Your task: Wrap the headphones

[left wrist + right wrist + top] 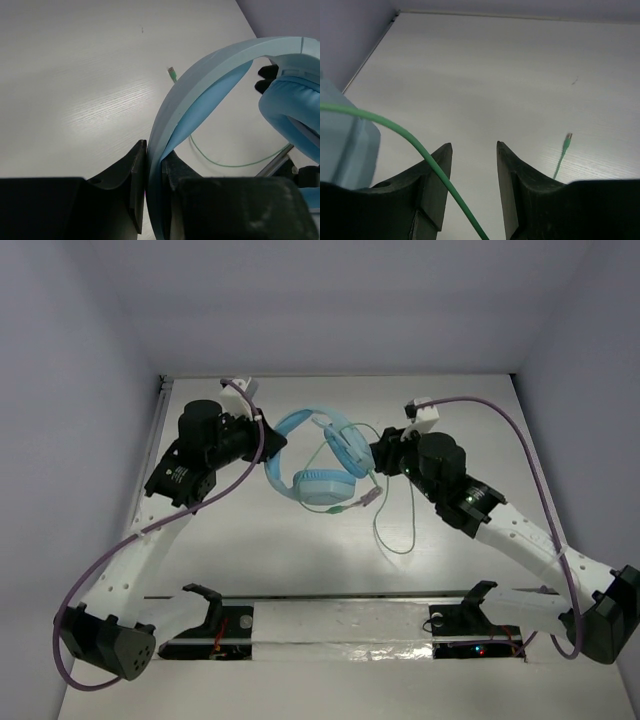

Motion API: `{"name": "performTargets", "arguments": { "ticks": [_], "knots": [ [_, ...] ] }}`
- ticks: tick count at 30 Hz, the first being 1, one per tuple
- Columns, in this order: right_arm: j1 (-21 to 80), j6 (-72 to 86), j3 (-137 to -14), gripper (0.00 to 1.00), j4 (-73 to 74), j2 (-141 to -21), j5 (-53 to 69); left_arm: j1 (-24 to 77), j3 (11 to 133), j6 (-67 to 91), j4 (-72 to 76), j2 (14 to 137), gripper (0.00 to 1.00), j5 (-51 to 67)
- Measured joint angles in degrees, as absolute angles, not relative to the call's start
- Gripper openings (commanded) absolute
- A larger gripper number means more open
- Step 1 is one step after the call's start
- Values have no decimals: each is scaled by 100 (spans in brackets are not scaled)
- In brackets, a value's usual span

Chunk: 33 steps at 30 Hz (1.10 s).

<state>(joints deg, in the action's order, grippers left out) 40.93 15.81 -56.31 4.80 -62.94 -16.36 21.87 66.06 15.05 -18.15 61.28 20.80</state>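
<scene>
Black fingers (135, 190) of the left gripper (154, 152) filled the bottom of the left wrist view. They were pressed narrow on the light blue headband (200, 75), which rose between them and arched to the right toward a padded blue earcup (295, 107).

From above, the headphones (322, 483) sat toward the far side of the white table (300, 570), between the two arms. The left gripper gripped the headband's left curve. The right gripper (378, 454) was just beside the earcups on the right; whether it touched them could not be told from that view.

In the right wrist view its jaws stood apart, with bare table showing in the gap. The thin pale-green cable (395, 127) ran from a pale blue part of the headphones at the left edge, crossed in front of the left-hand finger and left the view at the bottom. The jaws were not closed on it. The cable's plug (567, 141) lay on the table beyond the other finger.

Seen from above, the cable hung in a loose loop on the table, toward the near side of the earcups. Thick purple cables (540, 465) ran along both arms.
</scene>
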Motion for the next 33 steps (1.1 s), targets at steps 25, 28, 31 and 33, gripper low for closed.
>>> {"name": "performTargets", "arguments": {
  "ticks": [25, 28, 31, 33],
  "knots": [
    [4093, 2536, -4115, 54, -2773, -7752, 130, 1675, 7030, 3450, -117, 6604, 0, 4010],
    [4093, 2552, -4106, 55, -3256, -8038, 198, 1669, 7030, 3704, 95, 6615, 0, 4071],
    [4093, 2532, -4106, 54, -3734, -8436, 268, 1632, 7059, 3916, 200, 6628, 0, 4115],
    [4093, 2526, -4106, 54, -3959, -8711, 309, 1616, 7144, 4045, 244, 6667, 0, 4121]
  ]
}}
